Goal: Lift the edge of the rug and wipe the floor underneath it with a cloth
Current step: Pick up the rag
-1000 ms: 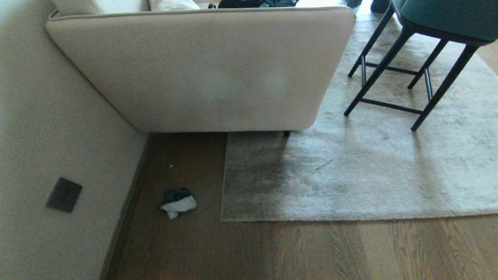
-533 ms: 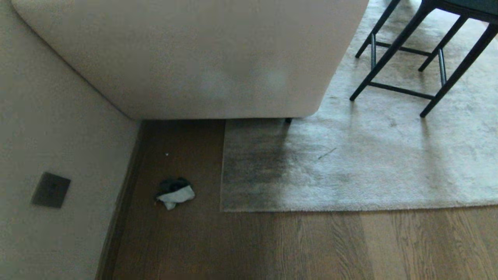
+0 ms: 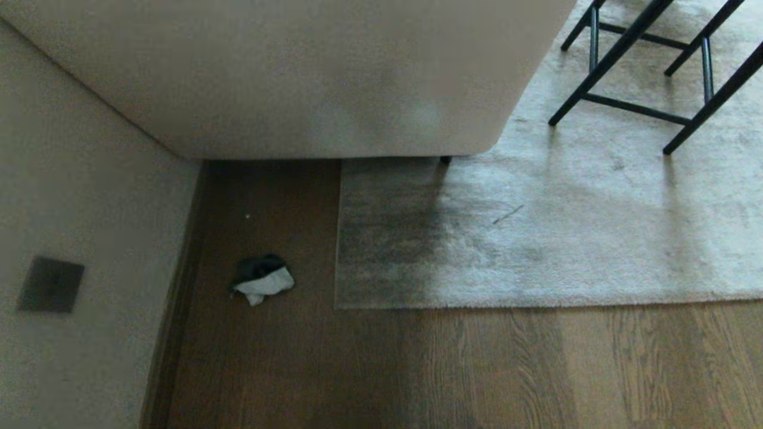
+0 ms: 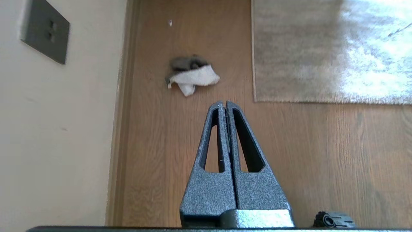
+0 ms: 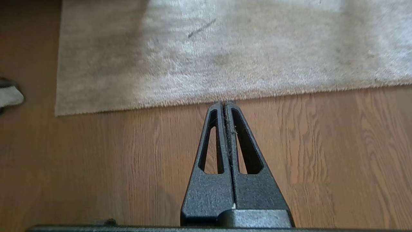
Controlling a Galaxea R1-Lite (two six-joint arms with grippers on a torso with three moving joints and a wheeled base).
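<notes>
Both grippers closed and empty, fingers pressed together: left gripper [image 4: 224, 103] hangs over bare floor [image 3: 417, 369] short of the cloth [image 3: 262, 280]; right gripper [image 5: 223, 104] hangs over the planks with its tips lined up on the rug [image 3: 566, 238] edge. Cloth crumpled on the floor, dark green and white, between the baseboard [image 3: 179, 286] and the rug's left edge, touching neither. Rug flat, corner square, its far end running under the sofa [image 3: 310, 77]. Chair legs [image 3: 632, 71] stand on the rug. Wall outlet plate [image 3: 50, 285] left of the cloth
</notes>
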